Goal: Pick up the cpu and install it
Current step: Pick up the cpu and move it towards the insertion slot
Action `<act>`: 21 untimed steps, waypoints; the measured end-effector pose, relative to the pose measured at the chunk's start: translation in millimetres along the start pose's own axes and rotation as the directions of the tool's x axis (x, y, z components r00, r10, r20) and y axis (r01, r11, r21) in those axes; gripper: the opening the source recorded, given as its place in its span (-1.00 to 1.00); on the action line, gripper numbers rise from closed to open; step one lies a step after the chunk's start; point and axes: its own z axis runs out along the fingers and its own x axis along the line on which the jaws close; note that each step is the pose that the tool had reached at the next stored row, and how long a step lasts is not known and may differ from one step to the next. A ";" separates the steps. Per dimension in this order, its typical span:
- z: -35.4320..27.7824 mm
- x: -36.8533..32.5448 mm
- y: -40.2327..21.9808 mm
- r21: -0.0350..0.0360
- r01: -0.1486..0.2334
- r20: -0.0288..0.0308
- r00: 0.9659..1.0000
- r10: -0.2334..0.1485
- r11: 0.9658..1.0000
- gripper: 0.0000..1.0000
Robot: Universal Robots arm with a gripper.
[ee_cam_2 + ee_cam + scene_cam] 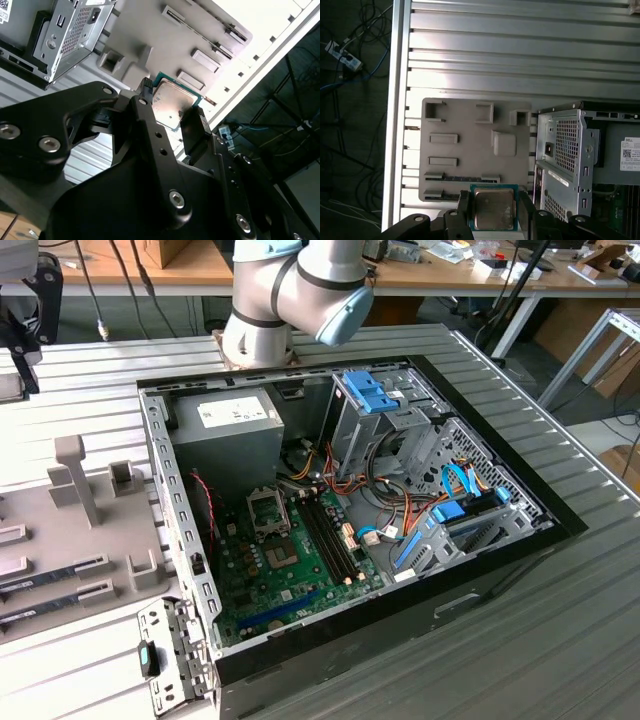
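The cpu (493, 207), a small square chip with a dull silver top and a thin green rim, sits between my gripper's (493, 214) black fingers (463, 210), one on each of two opposite edges. The second wrist view shows the same hold: the cpu (172, 102) is clamped in the gripper (170, 114), held flat and high above the grey fixture plate (470, 140). In the exterior view the open computer case holds the green motherboard (290, 565) with its cpu socket (268, 512) near the power supply. The arm (290, 290) stands behind the case.
The grey power-supply box (230, 430) fills the case's back corner, at the exterior view's left. Drive cages (385, 405) and loose cables (400, 500) crowd the exterior view's right half. The fixture plate (60, 530) with memory sticks lies to the case's left on the ribbed metal table (560, 620).
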 end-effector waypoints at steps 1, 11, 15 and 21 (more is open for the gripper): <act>0.1 -0.8 -0.1 0.000 0.000 0.000 1.000 0.000 1.000 -0.05; 1.1 -10.3 -1.6 0.000 0.000 0.000 1.000 0.000 1.000 -0.05; 1.4 -13.6 -2.2 0.000 0.000 0.000 1.000 0.000 1.000 -0.05; 1.9 -18.4 -2.9 0.000 0.000 0.000 1.000 0.000 1.000 -0.05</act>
